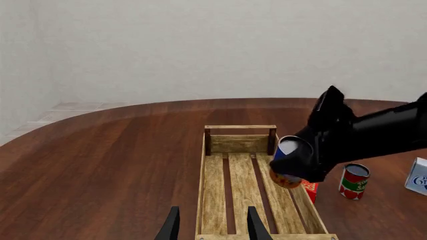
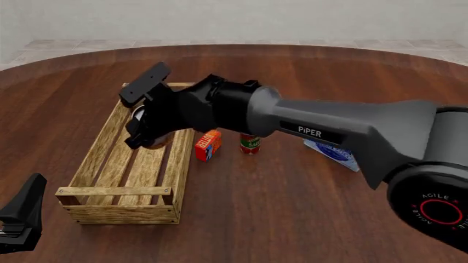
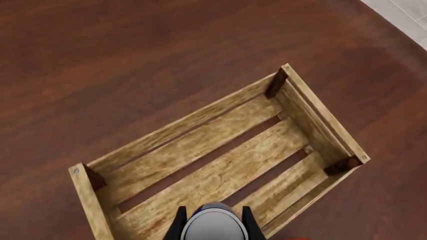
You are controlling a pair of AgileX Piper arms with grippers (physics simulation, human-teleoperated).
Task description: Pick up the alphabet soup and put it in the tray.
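My right gripper point(image 2: 150, 131) is shut on the alphabet soup point(image 1: 285, 176), a blue-labelled can with orange low down and a silver top. It holds the can tilted, well above the slat floor at the far right part of the tray point(image 1: 240, 128). In the right wrist view the can's grey top point(image 3: 212, 226) sits between the fingers, over the tray point(image 3: 193, 122). In the front view the can is mostly hidden by the gripper over the tray point(image 2: 117, 192). My left gripper point(image 1: 212, 227) is open and empty at the tray's near end, low at the left of the front view point(image 2: 18, 219).
A red-and-green can point(image 1: 353, 181) point(image 2: 250, 144) and an orange-red box point(image 2: 207, 145) stand just right of the tray. A white-blue flat box point(image 2: 332, 150) point(image 1: 417, 176) lies further right, partly under the right arm. The round wooden table ends at a wall beyond.
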